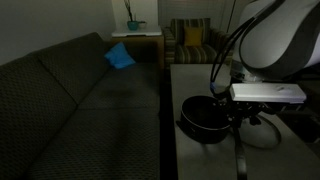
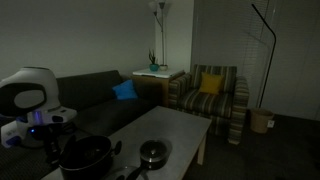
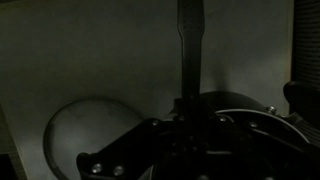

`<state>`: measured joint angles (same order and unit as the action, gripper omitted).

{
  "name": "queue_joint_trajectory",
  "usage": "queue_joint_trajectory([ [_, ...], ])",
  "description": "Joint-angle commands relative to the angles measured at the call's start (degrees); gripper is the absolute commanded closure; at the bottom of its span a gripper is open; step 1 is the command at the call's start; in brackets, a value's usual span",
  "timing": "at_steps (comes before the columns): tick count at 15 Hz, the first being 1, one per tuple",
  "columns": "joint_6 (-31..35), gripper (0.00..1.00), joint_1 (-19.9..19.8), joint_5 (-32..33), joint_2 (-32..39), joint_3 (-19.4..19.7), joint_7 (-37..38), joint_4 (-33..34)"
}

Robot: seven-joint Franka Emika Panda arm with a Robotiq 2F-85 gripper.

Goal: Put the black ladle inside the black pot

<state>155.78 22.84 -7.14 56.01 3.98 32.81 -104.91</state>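
The black ladle is gripped by its thin handle between tightly closed fingers, just beside the black pot, so it can be lowered inside

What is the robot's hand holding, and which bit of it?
The hand is shut on the slim black ladle, gripping it by its long thin handle.
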Motion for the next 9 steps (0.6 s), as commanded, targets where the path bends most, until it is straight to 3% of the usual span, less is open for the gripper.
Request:
queue_joint_trajectory([
  [1, -9.6, 0.96, -5.3, 0.5, -1.0, -4.3, -8.5, 4.6],
  [5, -26.6, 0.96, -10.8, 0.4, -0.2, -8.2, -18.3, 14.5],
  [9, -45.3, 0.96, -13.1, 1.2, 6.0, -7.9, -22.8, 29.5],
])
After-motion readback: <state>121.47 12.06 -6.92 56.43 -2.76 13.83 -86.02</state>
